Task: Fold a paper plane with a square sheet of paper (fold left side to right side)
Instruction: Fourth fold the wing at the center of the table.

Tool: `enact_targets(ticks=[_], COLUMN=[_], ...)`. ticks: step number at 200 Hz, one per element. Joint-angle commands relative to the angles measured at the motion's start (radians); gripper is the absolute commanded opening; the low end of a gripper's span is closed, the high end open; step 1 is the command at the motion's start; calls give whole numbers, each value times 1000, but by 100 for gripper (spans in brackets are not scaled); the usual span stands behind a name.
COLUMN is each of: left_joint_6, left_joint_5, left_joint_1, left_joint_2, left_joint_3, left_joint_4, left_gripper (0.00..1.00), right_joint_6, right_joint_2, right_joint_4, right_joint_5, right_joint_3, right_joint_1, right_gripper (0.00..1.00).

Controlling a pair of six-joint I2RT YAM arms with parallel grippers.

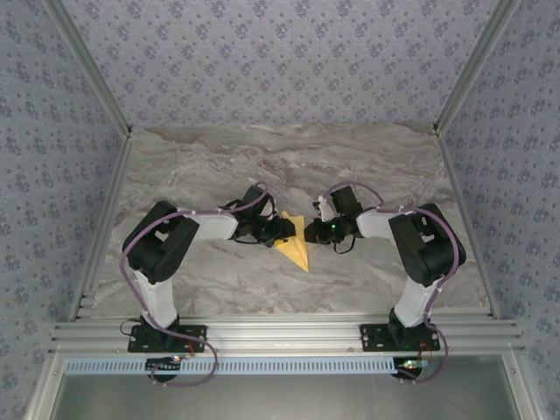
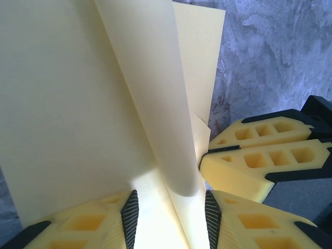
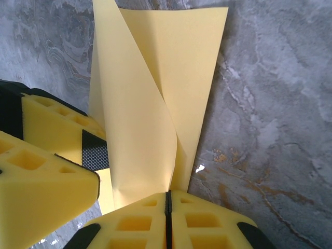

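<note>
Left wrist, left gripper [image 2: 168,210]: bottom edge, yellow honeycombed fingers cut off by the frame, jaws spread, ribbed black pads [image 2: 129,215] flanking a raised fold.
Left wrist, square sheet of paper [image 2: 78,104]: pale yellow, smooth, one flap curling upright mid-frame; top cut off.
Left wrist, right gripper [image 2: 210,155]: right side, pressed together on the sheet's edge.
Right wrist, right gripper [image 3: 167,199]: bottom centre, clamped on the sheet, which twists upward over the grey marbled table [image 3: 270,129].
Right wrist, left gripper: left edge; contact with the sheet unclear.
Top, sheet: small yellow wedge mid-table between both grippers, partly hidden.
</note>
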Motion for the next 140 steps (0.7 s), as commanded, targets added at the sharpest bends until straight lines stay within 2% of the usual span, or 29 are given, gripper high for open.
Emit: enact_targets(ticks=[1,60,103,140], left_joint_6=[18,17,0,-17], left_joint_5=[-16,15,48,63], left_joint_1=[-4,-5,-12,-14], left_joint_2=[-10,-103,-32,50], left_joint_3=[-4,42,104,149], left_joint_4=[-11,-12,-1,25], left_gripper=[41,41,32,31], right_joint_6=[-17,-25,-35,-40], right_joint_2=[28,40,44,43], right_joint_4=[-52,-81,-91,-101], right_joint_5=[37,68,73,76], right_joint_3=[10,17,24,27], right_joint_1=[15,23,25,28], right_gripper=[11,11,11,11])
